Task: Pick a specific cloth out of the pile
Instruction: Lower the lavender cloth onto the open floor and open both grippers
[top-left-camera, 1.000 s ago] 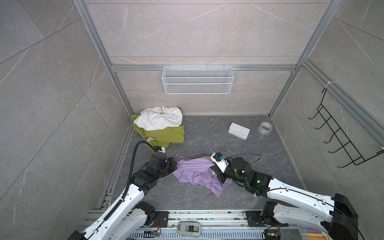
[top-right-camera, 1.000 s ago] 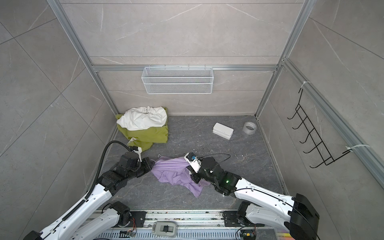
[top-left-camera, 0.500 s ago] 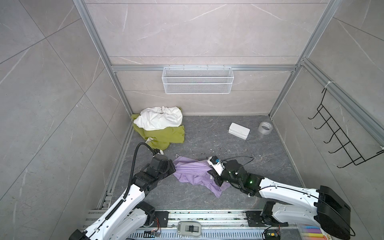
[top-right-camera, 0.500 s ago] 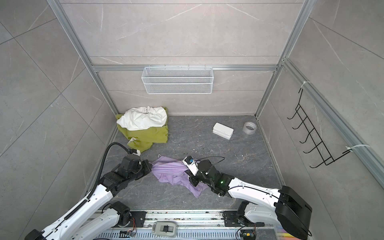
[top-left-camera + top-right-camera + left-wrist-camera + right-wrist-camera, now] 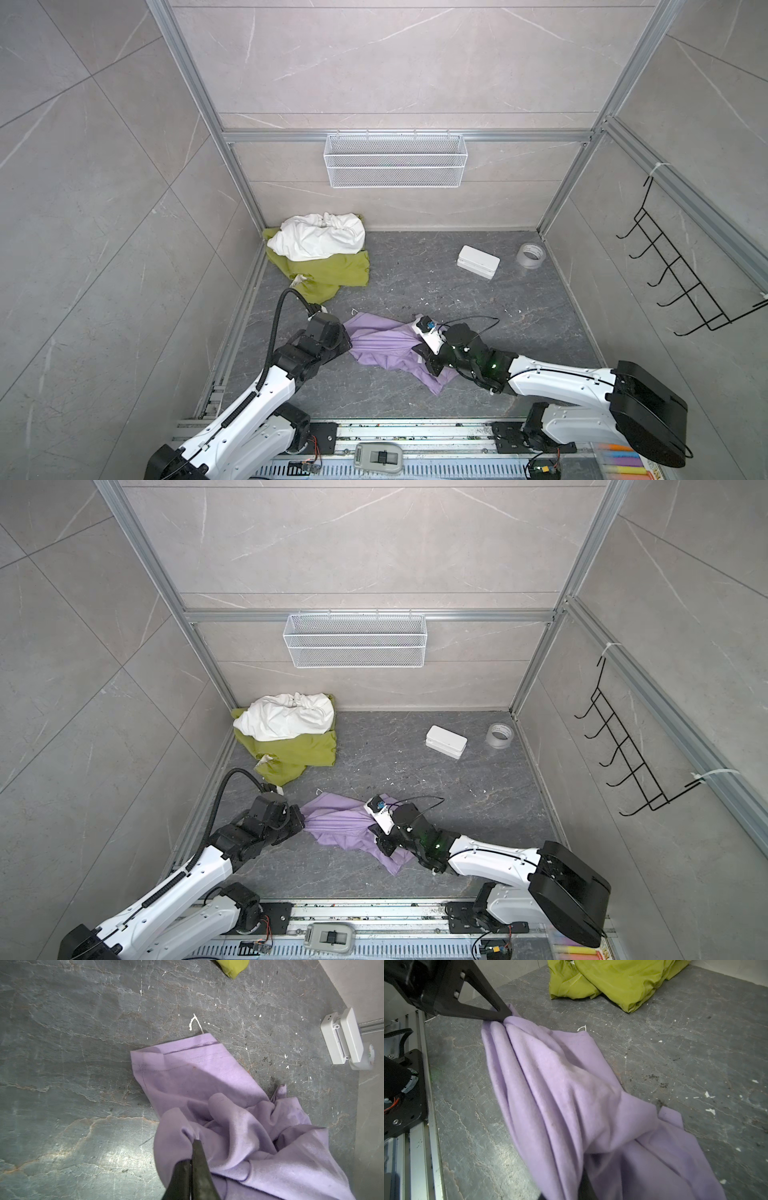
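cloth (image 5: 560,1084) stretched between left fingers (image 5: 485,1013) and right fingers (image 5: 586,1188) (2 pairs, both clamped on it).

We see the lavender cloth (image 5: 560,1088) as soft, matt fleece with a fine fuzzy nap. The olive-green cloth (image 5: 612,978) looks thinner and slicker, with a faint sheen. The white cloth (image 5: 320,237) is matt and crumpled. The grey floor (image 5: 72,1043) reads as veined stone, scuffed and flecked white. The left gripper (image 5: 505,1017) is matt black plastic, and the frame rails (image 5: 270,136) are brushed metal.
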Available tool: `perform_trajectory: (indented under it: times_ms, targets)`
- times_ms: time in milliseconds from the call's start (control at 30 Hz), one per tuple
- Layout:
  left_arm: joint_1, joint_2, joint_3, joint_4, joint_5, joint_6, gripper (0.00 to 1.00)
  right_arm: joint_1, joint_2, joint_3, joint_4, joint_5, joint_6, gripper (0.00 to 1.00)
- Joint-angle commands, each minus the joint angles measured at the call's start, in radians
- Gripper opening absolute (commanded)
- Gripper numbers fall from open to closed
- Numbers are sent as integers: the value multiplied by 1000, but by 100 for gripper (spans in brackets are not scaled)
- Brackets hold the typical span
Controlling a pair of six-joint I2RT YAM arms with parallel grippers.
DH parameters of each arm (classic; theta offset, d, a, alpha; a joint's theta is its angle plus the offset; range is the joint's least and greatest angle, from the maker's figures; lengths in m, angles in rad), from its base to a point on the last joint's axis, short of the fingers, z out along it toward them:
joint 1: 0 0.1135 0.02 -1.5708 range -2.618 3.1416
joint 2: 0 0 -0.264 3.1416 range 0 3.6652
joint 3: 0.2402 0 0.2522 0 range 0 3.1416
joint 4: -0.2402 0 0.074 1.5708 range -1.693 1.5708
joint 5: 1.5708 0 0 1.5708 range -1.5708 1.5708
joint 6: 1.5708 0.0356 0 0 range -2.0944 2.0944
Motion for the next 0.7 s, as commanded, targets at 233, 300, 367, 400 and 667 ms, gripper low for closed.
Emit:
perform_trajectory:
  times_ms: [233, 300, 367, 400, 667]
  targets:
    - [0, 12, -35, 7, -107, -20, 0, -8, 61, -57, 54, 23, 28, 10]
    - [-1, 16, -41, 9, -109, -24, 0, -8, 72, -64, 64, 22, 31, 11]
    - [-3, 18, -48, 15, -111, -28, 0, -8, 76, -70, 72, 26, 36, 14]
    - [-4, 19, -51, 16, -110, -29, 0, -8, 75, -75, 76, 25, 36, 15]
    - [-9, 6, -33, 0, -122, -15, 7, -8, 7, -44, -9, -13, 32, 39]
